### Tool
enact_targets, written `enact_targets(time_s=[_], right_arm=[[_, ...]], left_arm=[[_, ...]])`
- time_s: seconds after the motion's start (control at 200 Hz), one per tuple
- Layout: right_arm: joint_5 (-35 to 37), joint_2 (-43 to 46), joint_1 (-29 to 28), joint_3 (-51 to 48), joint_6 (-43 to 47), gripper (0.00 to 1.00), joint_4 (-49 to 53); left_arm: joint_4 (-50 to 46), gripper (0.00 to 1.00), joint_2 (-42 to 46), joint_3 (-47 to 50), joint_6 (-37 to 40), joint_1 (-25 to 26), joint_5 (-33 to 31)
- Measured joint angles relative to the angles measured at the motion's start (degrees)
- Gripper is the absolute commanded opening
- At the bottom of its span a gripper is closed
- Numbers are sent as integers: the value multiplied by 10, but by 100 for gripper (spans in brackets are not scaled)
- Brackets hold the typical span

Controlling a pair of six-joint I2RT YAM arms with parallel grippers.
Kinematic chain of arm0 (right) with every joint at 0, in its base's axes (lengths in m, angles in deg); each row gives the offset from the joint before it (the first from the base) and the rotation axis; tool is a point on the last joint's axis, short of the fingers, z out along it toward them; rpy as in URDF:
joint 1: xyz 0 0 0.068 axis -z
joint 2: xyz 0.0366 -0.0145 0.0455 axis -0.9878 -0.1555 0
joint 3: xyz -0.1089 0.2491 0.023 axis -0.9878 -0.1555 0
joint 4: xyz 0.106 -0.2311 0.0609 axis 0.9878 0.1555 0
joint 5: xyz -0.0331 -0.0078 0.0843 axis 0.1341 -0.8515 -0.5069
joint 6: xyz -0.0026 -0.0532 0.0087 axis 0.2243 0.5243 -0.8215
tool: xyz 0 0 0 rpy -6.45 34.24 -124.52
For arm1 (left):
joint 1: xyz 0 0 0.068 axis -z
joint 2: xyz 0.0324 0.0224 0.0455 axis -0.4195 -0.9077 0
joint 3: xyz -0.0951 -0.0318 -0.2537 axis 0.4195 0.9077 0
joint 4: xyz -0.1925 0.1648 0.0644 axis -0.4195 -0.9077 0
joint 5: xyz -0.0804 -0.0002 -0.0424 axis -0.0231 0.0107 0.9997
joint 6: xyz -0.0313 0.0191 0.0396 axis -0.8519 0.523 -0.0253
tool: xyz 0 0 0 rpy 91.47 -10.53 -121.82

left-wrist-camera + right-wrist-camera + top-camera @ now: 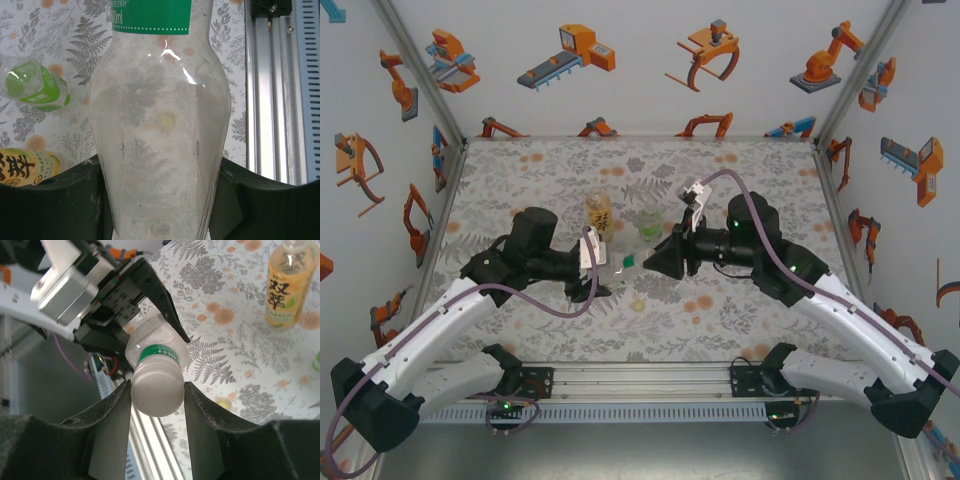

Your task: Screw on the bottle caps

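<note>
My left jaws gripping slim clear bottle point(160, 150), right jaws closed on its whitish cap point(156, 390), pale yellow cap point(638, 304) at five o'clock

The slim bottle point(160, 150) is clear, glossy plastic catching bright glints; its whitish cap point(156, 392) looks smooth and matt. The table cover point(235, 290) may be matt printed cloth. At three o'clock of the bottle, a ribbed bare-metal rail point(272, 100).

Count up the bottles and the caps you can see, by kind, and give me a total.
Bottles: 3 (amber bottle, green-tinted bottle, slim colourless bottle)
Caps: 2 (whitish cap, pale yellow cap)
Total: 5
</note>
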Motion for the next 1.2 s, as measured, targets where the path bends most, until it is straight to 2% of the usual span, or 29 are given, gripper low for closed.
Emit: enact_targets(time_s=[0.16, 0.34, 0.38, 0.486, 0.636, 0.851, 1.197], right_arm=[[50, 0, -5, -1, -114, 0, -2], [71, -17, -5, 19, -180, 0, 25], [73, -23, -4, 26, -188, 12, 33], [79, -32, -4, 35, -206, 35, 43], [91, -42, -4, 37, -234, 51, 43], [76, -76, -4, 37, -281, 56, 42], [34, -137, -4, 43, -329, 55, 19]], left_arm=[[7, 0, 5, 0, -4, 0, -16], [9, 0, 6, 0, -5, 0, -28], [9, 0, 6, 0, -6, 0, -30], [8, 0, 6, 0, -6, 0, -39], [9, 0, 5, 0, -6, 1, -60], [18, 0, 2, 0, -6, 2, -79], [20, 0, 2, 0, -6, 2, -85]])
